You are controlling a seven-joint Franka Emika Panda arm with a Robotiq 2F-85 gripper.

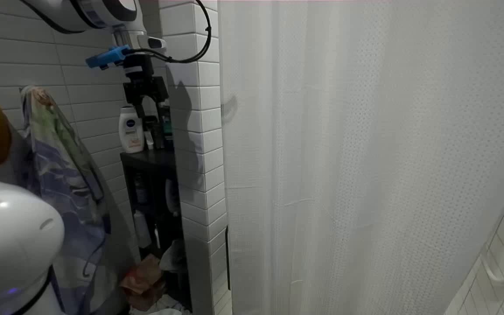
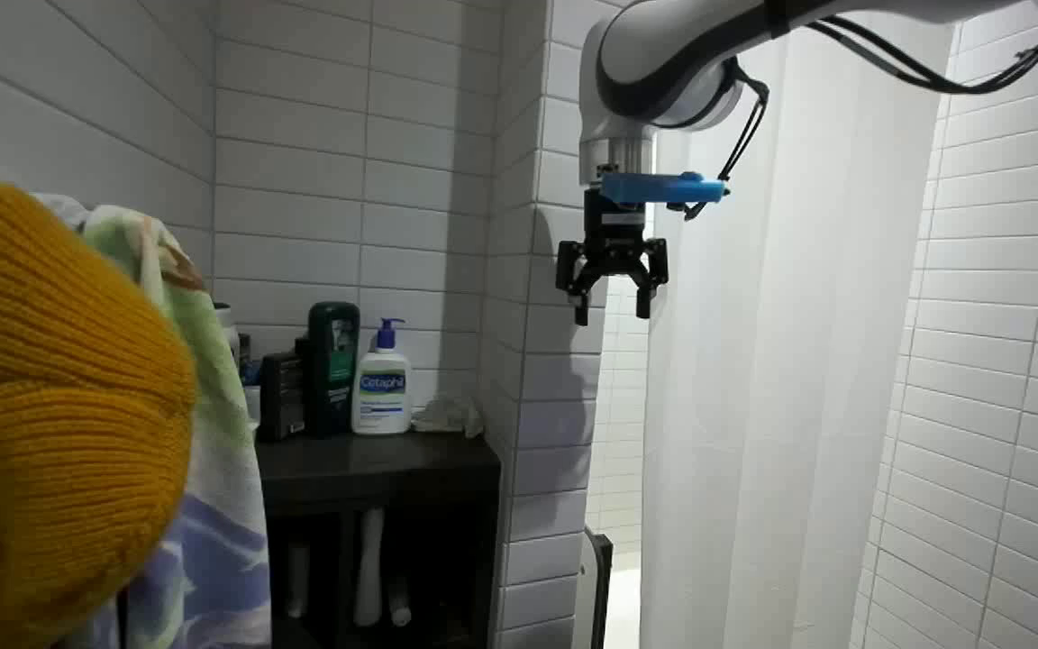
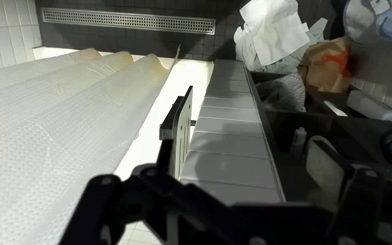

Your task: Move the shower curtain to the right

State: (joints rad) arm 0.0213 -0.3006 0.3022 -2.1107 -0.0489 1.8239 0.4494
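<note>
hanging tall in both exterior views, the shower curtain [image 1: 344,153] takes up the most room, a plain white sheet in soft vertical folds. one side edge drops beside a white-tiled pillar [image 2: 537,514], and in the wrist view a bright gap shows between the two. the arm [image 2: 690,54] extends across the upper part of both exterior views. past the pillar, on the side away from the curtain, is a black worktop [image 2: 429,455] with open compartments beneath. a patterned cloth [image 1: 64,175] in purple, green and white hangs near it. a long perforated metal drain cover [image 3: 128,21] runs along the top of the wrist view. a mustard ribbed knit hat [image 2: 59,406] bulges in front of the cloth in an exterior view. a crumpled brown bag [image 3: 327,68] with a red patch sits low, just beside the compartments. the claw [image 2: 612,315] points straight down, its two fingers spread well apart; the wrist view shows the curtain's edge off to one side of them, though how near the fabric is to the closer fingertip i cannot tell. a blue mount [image 2: 663,187] sits just above the claw. upright on the worktop stand a tall dark green bottle [image 2: 332,370] and, just beside it, a shorter white cetaphil bottle [image 2: 382,397] with a blue-purple pump.
</note>
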